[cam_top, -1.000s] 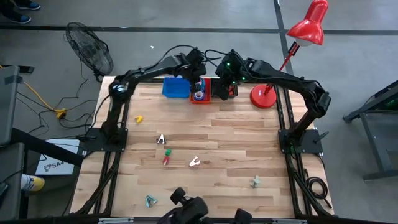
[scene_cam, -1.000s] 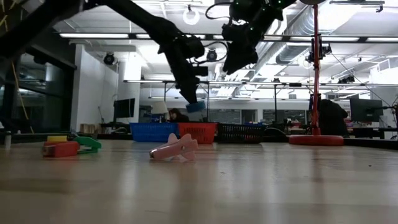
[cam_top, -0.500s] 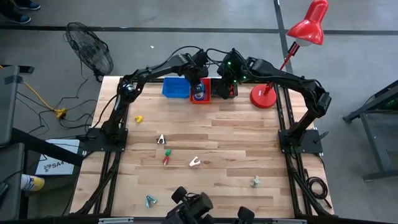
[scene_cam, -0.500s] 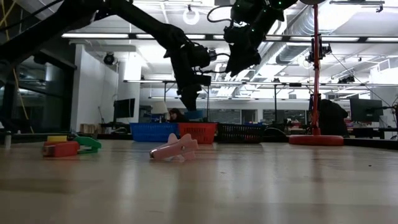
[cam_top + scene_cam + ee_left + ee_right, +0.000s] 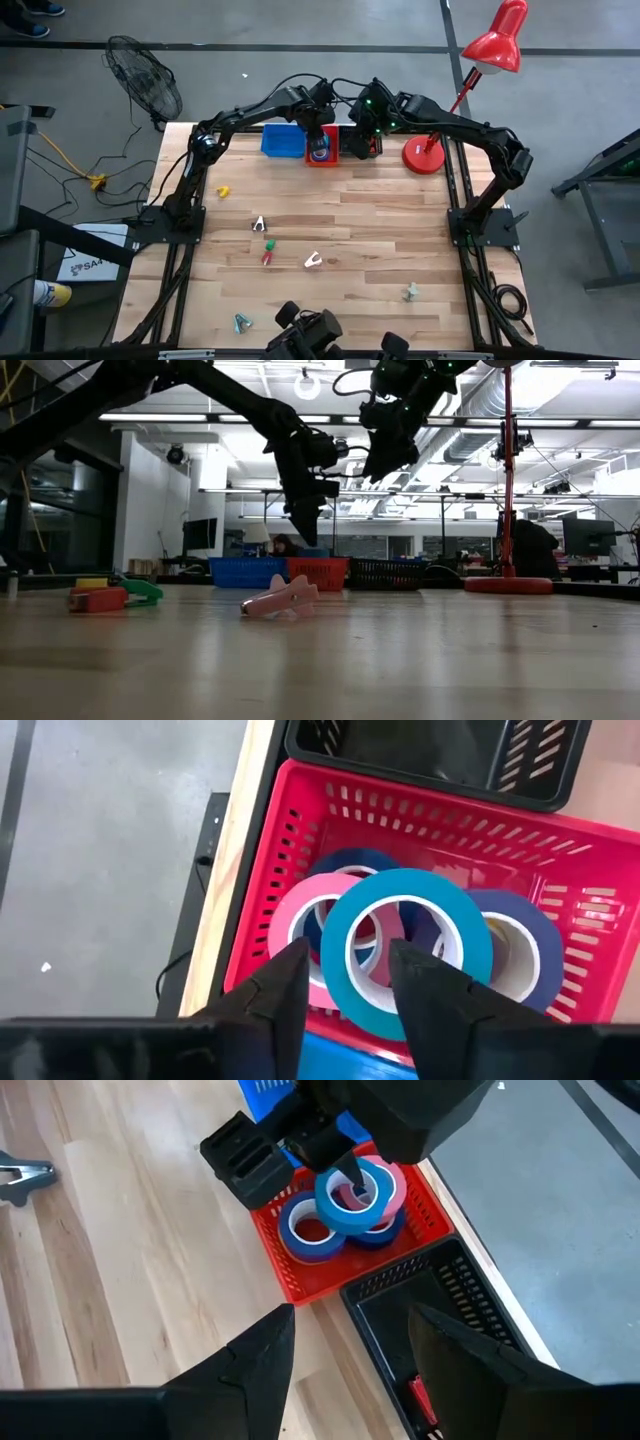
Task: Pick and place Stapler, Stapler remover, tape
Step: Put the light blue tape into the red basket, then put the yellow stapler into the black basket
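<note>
Four rolls of tape show in the red basket (image 5: 560, 935) at the table's far edge: a light blue roll (image 5: 405, 950) on top, a pink roll (image 5: 310, 935) under it, a dark blue roll (image 5: 515, 945) beside it, and a second dark blue one (image 5: 355, 860) mostly hidden behind. The left gripper (image 5: 345, 990) hangs directly over the basket, its fingers (image 5: 285, 985) spread apart with the near edge of the light blue roll lying between them; the left wrist view does not make clear whether the pads touch it. To the left of the red basket sits one blue basket (image 5: 281, 140), and to its right one black basket (image 5: 361, 143), over which the right gripper (image 5: 366, 128) hovers with its fingers parted and holding nothing. Farther right stands one red desk lamp (image 5: 425, 154). On the open wooden table (image 5: 400, 230), well apart from both grippers, lie several small scattered items, too small to identify for certain.
</note>
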Available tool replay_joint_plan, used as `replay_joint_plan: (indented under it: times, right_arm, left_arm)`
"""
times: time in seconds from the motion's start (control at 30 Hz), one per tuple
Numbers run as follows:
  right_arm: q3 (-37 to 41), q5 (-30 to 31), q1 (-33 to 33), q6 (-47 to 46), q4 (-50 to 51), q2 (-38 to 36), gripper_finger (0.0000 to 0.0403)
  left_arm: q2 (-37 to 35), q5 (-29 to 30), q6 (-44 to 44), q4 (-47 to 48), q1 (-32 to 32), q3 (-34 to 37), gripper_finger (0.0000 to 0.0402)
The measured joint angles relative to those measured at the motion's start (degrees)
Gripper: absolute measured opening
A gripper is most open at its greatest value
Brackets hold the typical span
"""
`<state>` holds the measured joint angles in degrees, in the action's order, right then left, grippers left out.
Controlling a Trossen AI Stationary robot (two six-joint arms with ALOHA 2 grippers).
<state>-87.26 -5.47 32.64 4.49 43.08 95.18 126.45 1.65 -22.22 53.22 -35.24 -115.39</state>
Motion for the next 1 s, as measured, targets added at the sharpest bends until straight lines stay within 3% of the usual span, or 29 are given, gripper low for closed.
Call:
replay_joint_plan:
  times: [0.3,0.77,1.0]
  right_arm:
    - [0.00,-1.05,0.00,0.75,1.00,-0.01,0.0190]
    - [0.00,-2.43,0.04,2.06,1.73,-0.15,0.0190]
    - [0.00,-1.93,1.44,3.76,2.40,-3.59,0.0190]
  left_arm:
    - [-4.02,0.41,-1.76,7.10,-0.50,0.02,0.0146]
    - [-12.11,10.13,-0.50,28.36,-0.39,0.02,0.0147]
    - [-16.40,13.73,2.14,31.89,-0.39,1.96,0.0147]
